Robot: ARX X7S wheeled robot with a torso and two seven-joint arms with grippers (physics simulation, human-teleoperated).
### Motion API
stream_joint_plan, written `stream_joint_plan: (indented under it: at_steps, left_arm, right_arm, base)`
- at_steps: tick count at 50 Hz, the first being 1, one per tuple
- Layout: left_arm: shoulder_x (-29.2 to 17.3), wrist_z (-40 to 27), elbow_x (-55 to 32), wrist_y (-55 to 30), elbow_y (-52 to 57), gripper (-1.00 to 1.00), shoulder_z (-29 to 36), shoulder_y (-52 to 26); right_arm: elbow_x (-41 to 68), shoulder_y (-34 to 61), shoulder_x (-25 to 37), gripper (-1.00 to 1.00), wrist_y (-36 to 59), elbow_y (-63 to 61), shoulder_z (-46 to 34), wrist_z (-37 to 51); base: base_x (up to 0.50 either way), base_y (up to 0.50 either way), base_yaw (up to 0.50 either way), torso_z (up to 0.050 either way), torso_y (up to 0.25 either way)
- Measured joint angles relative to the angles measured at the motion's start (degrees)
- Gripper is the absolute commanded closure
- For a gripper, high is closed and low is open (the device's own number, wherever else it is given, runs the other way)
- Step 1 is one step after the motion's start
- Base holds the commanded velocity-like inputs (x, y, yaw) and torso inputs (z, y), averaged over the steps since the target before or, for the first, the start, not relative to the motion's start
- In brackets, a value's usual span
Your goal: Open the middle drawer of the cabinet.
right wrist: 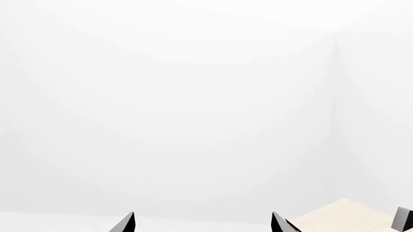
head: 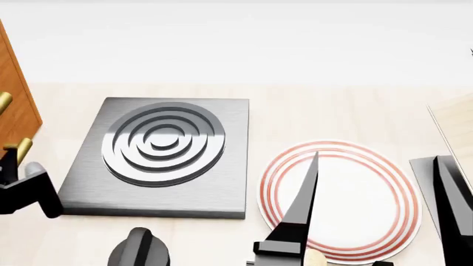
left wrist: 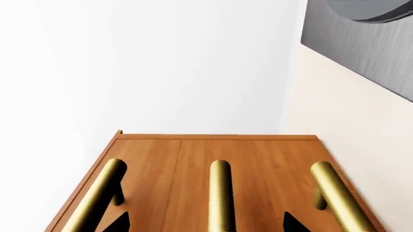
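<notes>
In the left wrist view the cabinet point(left wrist: 148, 164) shows its orange-brown front with three brass bar handles side by side. The middle drawer point(left wrist: 248, 162) carries the centre handle point(left wrist: 219, 193). My left gripper point(left wrist: 206, 223) is open, its dark fingertips point(left wrist: 293, 223) standing either side of that handle, apart from it. In the head view only a strip of the cabinet point(head: 16, 105) shows at the far left, with my left arm point(head: 26, 191) close in front. My right gripper point(head: 378, 160) is open and empty above the plate, facing a white wall in its wrist view point(right wrist: 201, 223).
A grey stove plate point(head: 163, 149) with raised rings lies on the pale counter point(head: 310, 105) just right of the cabinet. A white plate point(head: 347, 199) with red rings sits to its right. A pale wooden panel point(head: 454, 127) stands at the far right edge.
</notes>
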Motion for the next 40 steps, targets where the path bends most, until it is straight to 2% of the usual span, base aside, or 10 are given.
stream_joint_plan:
  at_steps: [19, 40]
  left_arm:
    - [4.96, 0.00, -0.36, 7.23, -13.68, -1.00, 0.01, 0.34]
    - [6.91, 0.00, -1.35, 8.16, -20.38, -1.00, -1.17, -0.21]
  right_arm:
    - [0.00, 0.60, -0.14, -1.00, -0.01, 0.05, -0.72, 0.21]
    - [-0.05, 0.86, -0.06, -1.00, -0.53, 0.39, -1.22, 0.19]
  base:
    - [0.00, 0.00, 0.00, 0.000, 0.000]
    - [0.00, 0.00, 0.00, 0.000, 0.000]
